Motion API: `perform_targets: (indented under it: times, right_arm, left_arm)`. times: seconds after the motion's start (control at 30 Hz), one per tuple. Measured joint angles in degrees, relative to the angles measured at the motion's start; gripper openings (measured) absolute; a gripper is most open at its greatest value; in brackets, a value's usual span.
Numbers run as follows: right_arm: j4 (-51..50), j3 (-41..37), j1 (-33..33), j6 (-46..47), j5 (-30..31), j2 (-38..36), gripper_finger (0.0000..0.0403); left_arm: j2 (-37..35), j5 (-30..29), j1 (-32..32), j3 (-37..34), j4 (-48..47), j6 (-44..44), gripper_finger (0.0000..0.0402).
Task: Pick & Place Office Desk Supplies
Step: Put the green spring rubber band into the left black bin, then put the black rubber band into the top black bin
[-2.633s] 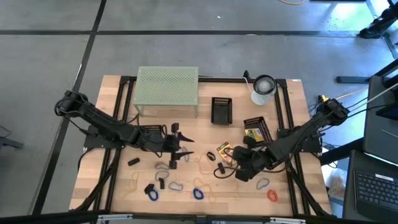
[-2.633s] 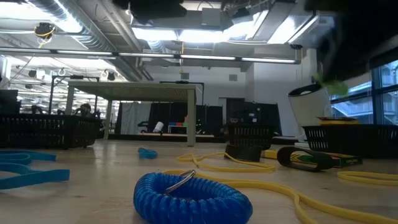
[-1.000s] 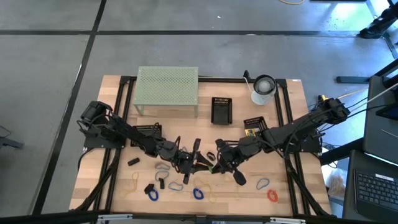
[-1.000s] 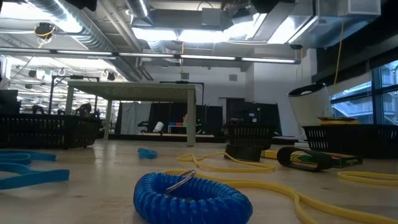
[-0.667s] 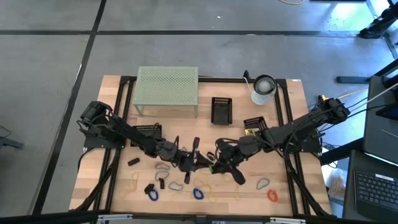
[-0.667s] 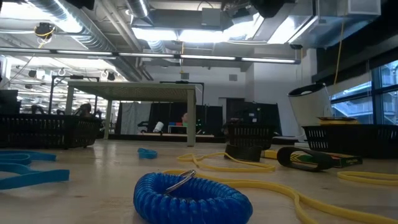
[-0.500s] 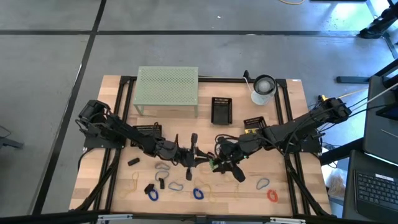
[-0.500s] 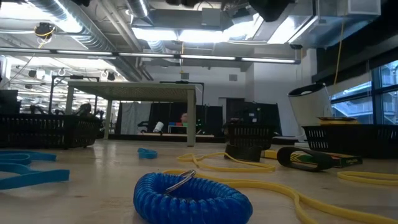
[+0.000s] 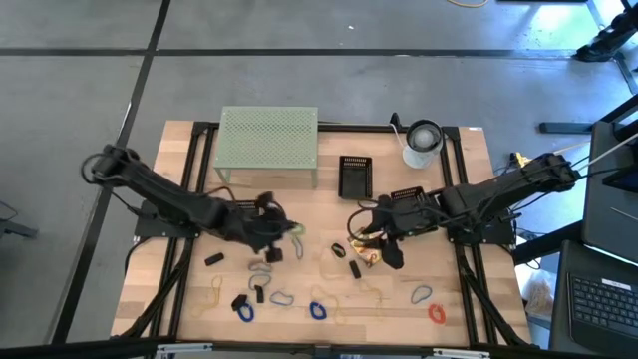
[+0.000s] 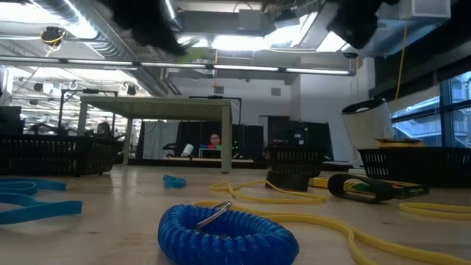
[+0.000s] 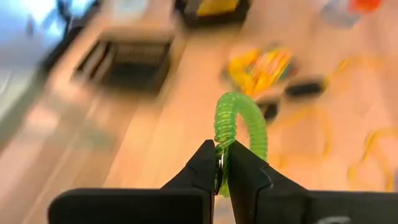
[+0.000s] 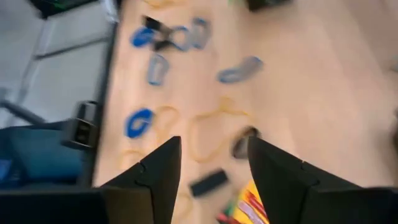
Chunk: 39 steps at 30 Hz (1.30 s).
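My left gripper (image 9: pixel 288 231) is left of the table's middle, above the wood, shut on a green coiled loop clip (image 11: pixel 239 132) that also shows in the high view (image 9: pixel 298 231). My right gripper (image 9: pixel 367 237) stands open right of the middle, above a yellow crayon box (image 9: pixel 373 255) that lies flat, with nothing between its fingers (image 12: pixel 211 167). Blue loop clips (image 9: pixel 244 311), grey ones (image 9: pixel 261 267), a red one (image 9: pixel 436 313), small black clips (image 9: pixel 354 267) and thin tan rubber bands (image 9: pixel 214 291) lie flat on the near half of the table. My left gripper pinches the green loop clip between its two fingertips at one end of the coil (image 11: pixel 219 163), where a small metal ring shows. The fingers slant downward toward the table's right side. The loop sticks out past the fingertips, lifted clear of the table.
A pale-green mesh stand (image 9: pixel 267 140) is at the far left. A black tray (image 9: pixel 355 177) and a white roll (image 9: pixel 423 143) stand at the far side, and black baskets (image 9: pixel 411 203) beside each arm. A blue coiled loop (image 10: pixel 228 232) lies close to the low camera.
Both grippers met over the table's middle with the green loop clip between them. My left gripper has since gone toward the left edge, rolling its wrist, and carries the loop clear. My right gripper has drawn back toward the right and far edges without it.
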Motion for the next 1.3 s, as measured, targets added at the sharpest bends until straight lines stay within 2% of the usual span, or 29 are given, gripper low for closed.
perform_targets:
  times: [0.2,0.33,0.47,0.63,0.97,1.3]
  right_arm:
    - [-4.86,0.0,0.0,1.47,2.79,0.04,0.0172]
    - [-4.93,0.0,0.0,1.47,2.8,0.04,0.0167]
    - [-4.94,0.0,0.0,1.47,2.8,0.06,0.0164]
    - [-4.95,0.0,0.0,1.45,2.8,0.09,0.0164]
    - [-4.95,0.0,0.0,1.45,2.8,0.09,0.0164]
    - [-4.47,-0.02,0.02,2.11,2.78,1.5,0.0164]
  left_arm:
    - [-4.44,0.02,0.04,-0.03,-27.65,-19.92,0.0017]
    - [-4.16,0.84,0.04,-1.19,-37.2,-27.92,0.0017]
    - [-4.02,1.88,0.04,-4.62,-38.21,-31.22,0.0022]
    - [-4.02,3.1,0.18,-8.21,-38.45,-34.71,0.0054]
    - [-4.0,4.22,0.18,-8.59,-38.61,-35.64,0.0124]
    - [-4.0,3.12,0.15,0.64,-37.69,-26.92,0.0143]
